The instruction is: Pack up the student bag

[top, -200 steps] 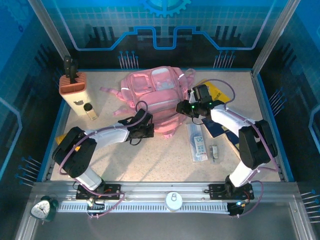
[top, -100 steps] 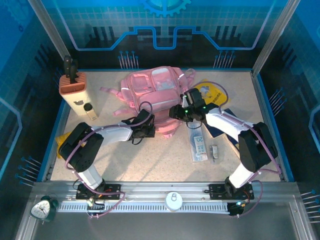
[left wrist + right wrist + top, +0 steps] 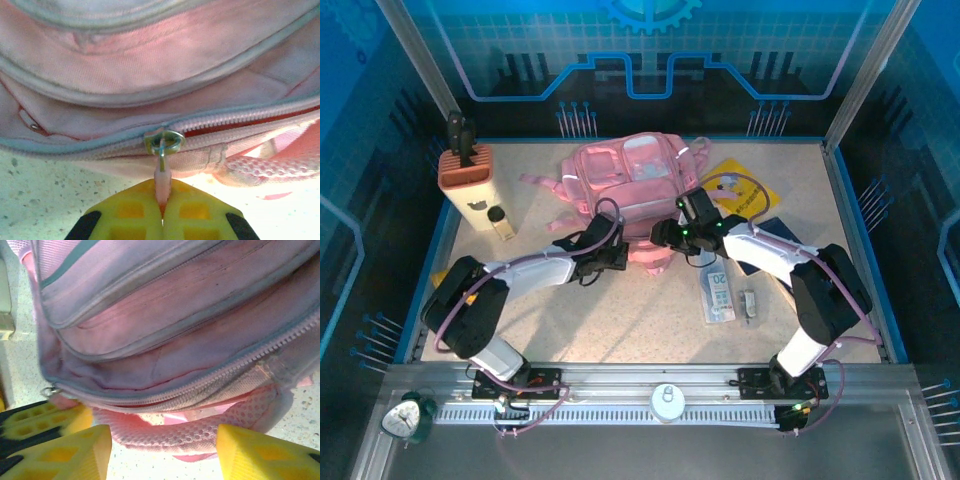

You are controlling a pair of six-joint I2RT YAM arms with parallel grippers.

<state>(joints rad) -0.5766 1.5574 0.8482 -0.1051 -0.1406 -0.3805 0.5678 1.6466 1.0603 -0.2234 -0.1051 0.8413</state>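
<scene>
Pink student bag, grey piping, L tool clamped on zipper pull, R tool open, empty

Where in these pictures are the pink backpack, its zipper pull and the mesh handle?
pink backpack [image 3: 612,190], top view, on the middle of its pink fabric.
zipper pull [image 3: 164,142], left wrist view, on its metal ring.
mesh handle [image 3: 200,432], right wrist view, on the middle of the loop.
</scene>
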